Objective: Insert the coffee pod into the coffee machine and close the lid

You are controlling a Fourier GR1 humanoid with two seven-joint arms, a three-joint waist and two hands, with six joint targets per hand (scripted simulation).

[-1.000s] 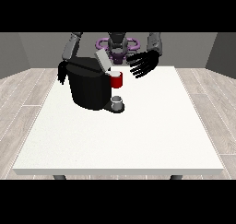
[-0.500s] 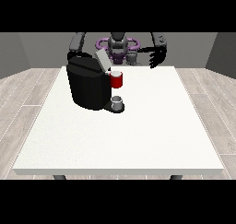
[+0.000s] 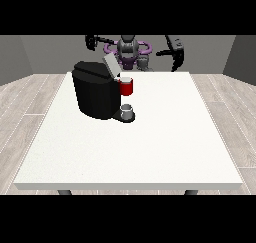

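The white table (image 3: 150, 152) fills most of the view, a broad slab with its near edge towards the camera and two dark legs just showing under that edge. On its far left part stands the coffee machine (image 3: 95, 94), a bulky black body with a rounded top. Its lid (image 3: 110, 66) is grey and stands tilted up and open at the machine's upper right. Just right of the body, under the lid, sits a red thing at the machine (image 3: 127, 87), with a pale top. Below it, on the machine's dark base, stands a small grey thing (image 3: 128, 109), cup-shaped with a lighter rim; whether this is the coffee pod cannot be told, and no pod shows plainly anywhere else on the table.

Beyond the far edge stands the robot (image 3: 129, 49), small, with a grey torso and purple rings at the shoulders. Both arms are raised to the sides, well apart from the machine and above the table's far edge. The hand at the view's right (image 3: 176, 57) is black and hangs downward from the raised arm; it holds nothing, but how its fingers lie cannot be told. The hand at the view's left (image 3: 91, 41) is a small dark shape beside the top band, also holding nothing, its fingers too small to make out.
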